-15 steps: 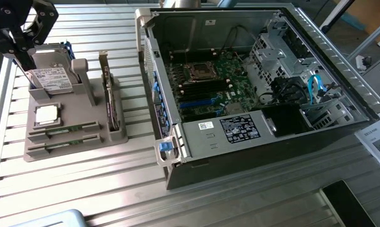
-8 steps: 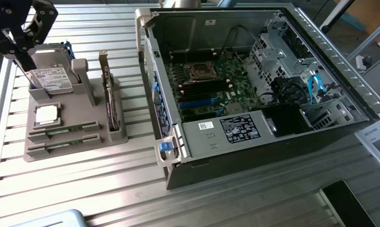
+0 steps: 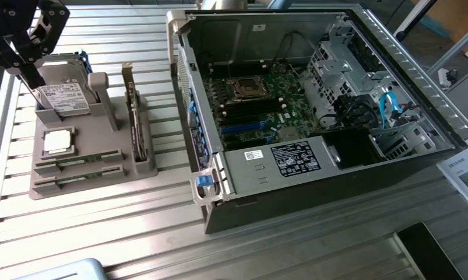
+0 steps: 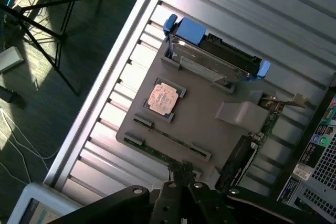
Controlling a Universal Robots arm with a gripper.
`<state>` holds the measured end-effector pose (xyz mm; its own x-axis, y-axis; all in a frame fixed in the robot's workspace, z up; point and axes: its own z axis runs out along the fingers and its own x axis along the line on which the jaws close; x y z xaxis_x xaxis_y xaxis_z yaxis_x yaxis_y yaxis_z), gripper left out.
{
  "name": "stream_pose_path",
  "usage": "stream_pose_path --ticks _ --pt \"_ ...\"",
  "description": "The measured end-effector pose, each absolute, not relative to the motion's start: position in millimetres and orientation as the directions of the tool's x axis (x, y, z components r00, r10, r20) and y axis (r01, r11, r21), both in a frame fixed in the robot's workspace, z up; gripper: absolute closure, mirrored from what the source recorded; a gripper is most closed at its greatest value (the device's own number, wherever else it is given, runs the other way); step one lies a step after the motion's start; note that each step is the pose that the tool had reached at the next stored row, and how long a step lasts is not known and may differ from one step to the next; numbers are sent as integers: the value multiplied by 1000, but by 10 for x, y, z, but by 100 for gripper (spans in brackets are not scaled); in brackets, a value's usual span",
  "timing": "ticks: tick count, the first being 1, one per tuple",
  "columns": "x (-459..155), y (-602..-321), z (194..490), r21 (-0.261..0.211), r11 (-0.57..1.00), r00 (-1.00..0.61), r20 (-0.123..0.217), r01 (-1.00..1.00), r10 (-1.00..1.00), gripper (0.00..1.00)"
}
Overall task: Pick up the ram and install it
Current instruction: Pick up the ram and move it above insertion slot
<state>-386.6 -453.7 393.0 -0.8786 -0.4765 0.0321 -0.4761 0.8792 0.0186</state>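
Where it sits slotted, the ram lies horizontal.

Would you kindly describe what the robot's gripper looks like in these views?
The black metal gripper is built of open, angular linkage bars that narrow to slim dark fingers. In the wrist view its matte black body shows rounded edges and small round pivot pins where the links join.
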Motion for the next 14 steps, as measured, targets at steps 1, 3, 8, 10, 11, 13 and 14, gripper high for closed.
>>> stream_pose_path --ticks 1,3,8,10,11,13,14 --pt "-3866 -4537 3930 19 873 -872 32 -487 -488 89" --pt "-3866 -4538 3930 19 864 -863 32 -504 -504 89" --pt "-3866 -4541 3929 19 830 -829 32 -557 -558 89" --pt "-3866 -4544 3930 19 811 -811 32 -584 -585 89" --pt "-3866 -4545 3929 19 803 -803 32 -595 -596 89" --pt "-3866 -4547 3930 19 790 -789 32 -613 -613 89" --pt "-3866 -4547 3930 19 784 -783 32 -621 -621 89"
